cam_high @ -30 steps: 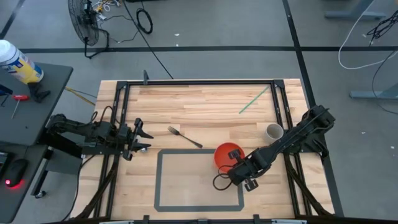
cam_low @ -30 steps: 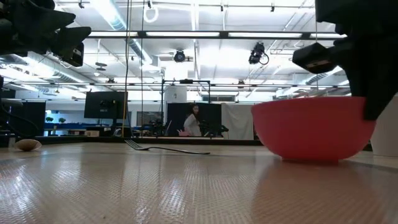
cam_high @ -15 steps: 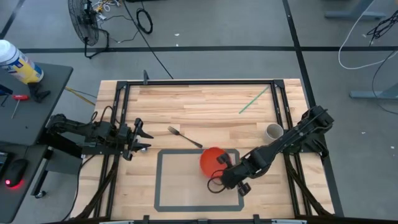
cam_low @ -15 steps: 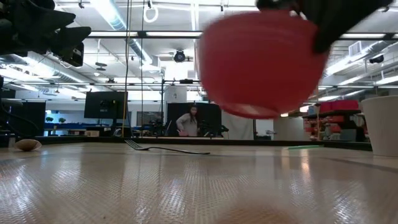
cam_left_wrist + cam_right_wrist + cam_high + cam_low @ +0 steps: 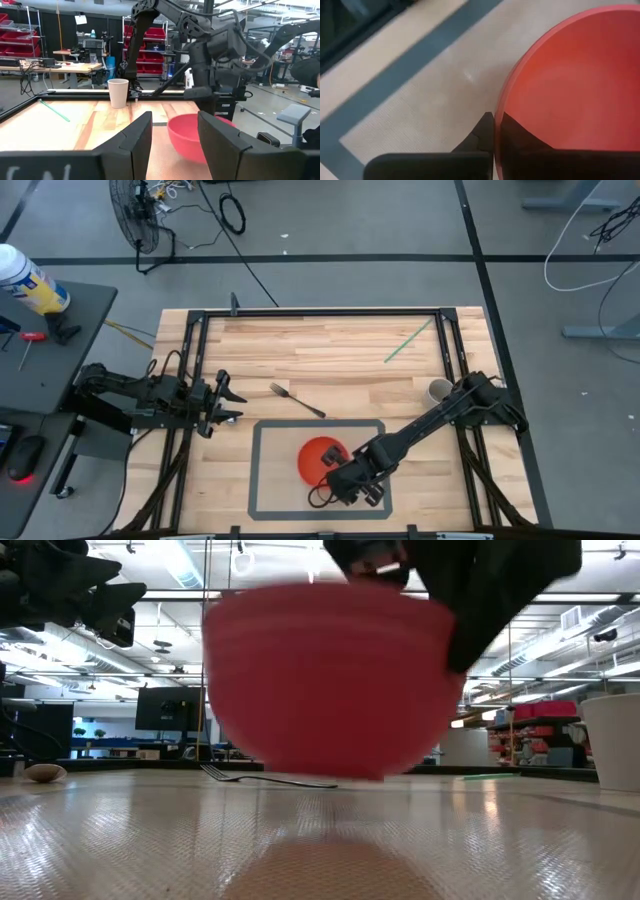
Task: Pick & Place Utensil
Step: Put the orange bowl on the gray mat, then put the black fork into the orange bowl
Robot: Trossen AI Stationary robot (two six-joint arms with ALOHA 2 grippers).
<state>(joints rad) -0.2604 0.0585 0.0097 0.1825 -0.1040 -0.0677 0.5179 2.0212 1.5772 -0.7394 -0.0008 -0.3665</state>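
Observation:
A red bowl (image 5: pixel 318 459) hangs over the grey taped rectangle (image 5: pixel 262 426), and my right gripper (image 5: pixel 347 483) is shut on it at its near-right side. The low view shows the bowl (image 5: pixel 325 680) just off the table. A metal fork (image 5: pixel 297 400) lies flat on the wood beyond the rectangle's far edge; in the low view the fork (image 5: pixel 265 780) shows behind the bowl. My left gripper (image 5: pixel 228 402) waits open at the table's left edge, left of the fork, touching nothing. Its wrist view looks between its fingers (image 5: pixel 175 120) at the bowl (image 5: pixel 192 135). My right gripper holds the bowl's rim (image 5: pixel 498 114) pinched between one finger outside the wall (image 5: pixel 479 136) and one inside (image 5: pixel 530 145). It comes from above, slanting in from the near right. The bowl is lifted clear of the table and stays roughly level, open side up.
A white paper cup (image 5: pixel 440 391) stands near the right edge, and a green straw (image 5: pixel 408 342) lies at the far right. The black frame rail (image 5: pixel 320 313) runs around the table. A small table (image 5: pixel 60 320) with a bottle stands off to the left.
My right gripper has lifted the red bowl off the table and carried it toward the left and near edges, from beside the cup's side of the rectangle to over the rectangle's middle. It has stayed shut on the rim. The fork and left arm have kept still.

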